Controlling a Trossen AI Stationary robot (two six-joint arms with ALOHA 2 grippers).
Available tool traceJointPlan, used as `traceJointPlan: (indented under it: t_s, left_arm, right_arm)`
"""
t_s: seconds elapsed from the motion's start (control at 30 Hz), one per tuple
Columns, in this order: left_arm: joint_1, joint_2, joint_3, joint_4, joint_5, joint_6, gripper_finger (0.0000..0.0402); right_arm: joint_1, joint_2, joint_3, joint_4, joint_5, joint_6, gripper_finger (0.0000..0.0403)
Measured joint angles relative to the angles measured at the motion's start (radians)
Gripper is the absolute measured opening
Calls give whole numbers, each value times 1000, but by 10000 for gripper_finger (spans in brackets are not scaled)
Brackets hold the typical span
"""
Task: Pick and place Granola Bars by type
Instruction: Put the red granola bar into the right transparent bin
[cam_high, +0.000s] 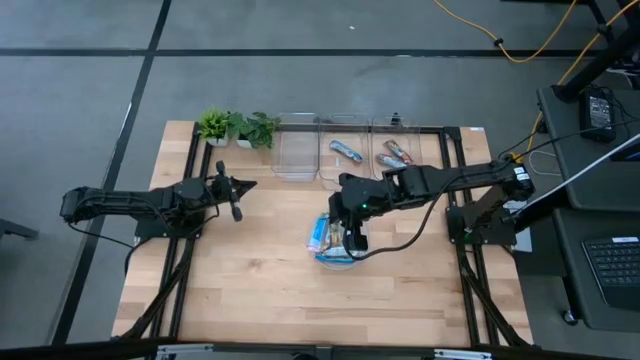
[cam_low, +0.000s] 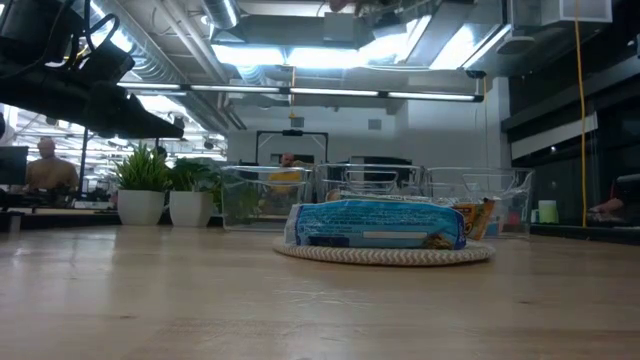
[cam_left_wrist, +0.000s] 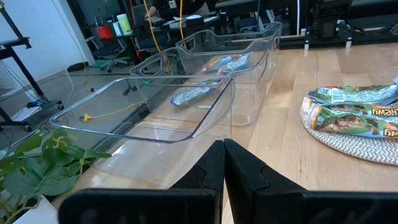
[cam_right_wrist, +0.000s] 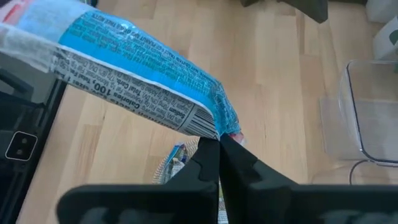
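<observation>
A round woven plate at mid-table carries granola bars, one blue and green-brown ones. My right gripper hangs above the plate, shut on a blue-and-white granola bar. Three clear bins stand along the far edge. Two of them hold bars, a blue one and red-and-blue ones. My left gripper waits shut at the table's left, holding nothing. My right gripper pinches the crimped end seam of the blue bar's wrapper between its two fingertips. The fingers slant down from the table's right. The bar sticks out beyond the fingertips, lifted clear of the plate and the table.
Two potted plants stand at the far left corner beside the leftmost bin, which shows nothing inside. Bare wood lies near the front edge and on either side of the plate. People sit in the room beyond the table.
</observation>
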Motion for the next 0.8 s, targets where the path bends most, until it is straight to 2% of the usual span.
traceJointPlan:
  t_s: [0.17, 0.5, 0.8]
  left_arm:
    - [0, 0, 0, 0, 0, 0, 4]
    - [0, 0, 0, 0, 0, 0, 4]
    - [0, 0, 0, 0, 0, 0, 4]
  right_arm:
    - [-32, -12, 0, -46, 15, 7, 3]
    - [-102, -159, 0, -213, 294, 94, 2]
    - [-118, -239, 0, -257, 324, 157, 2]
